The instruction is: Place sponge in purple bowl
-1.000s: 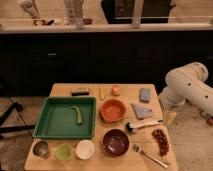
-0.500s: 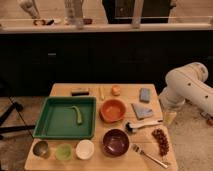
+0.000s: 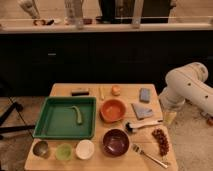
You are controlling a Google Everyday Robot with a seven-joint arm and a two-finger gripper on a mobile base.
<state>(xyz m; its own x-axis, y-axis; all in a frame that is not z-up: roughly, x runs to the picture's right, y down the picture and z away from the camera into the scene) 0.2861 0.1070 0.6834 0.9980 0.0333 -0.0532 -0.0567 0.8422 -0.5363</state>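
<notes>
One arm serves, its end effector (image 3: 169,116) released and empty beside the three o'clock edge of the tabletop (image 3: 129,90), where the sponge (image 3: 145,94) lies at its ten o'clock, long axis twelve-to-six.

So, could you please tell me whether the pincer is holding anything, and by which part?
Nothing appears held: the pincer hangs open beside the right edge of the wooden table, apart from the blue-grey rectangular sponge lying on it.
</notes>
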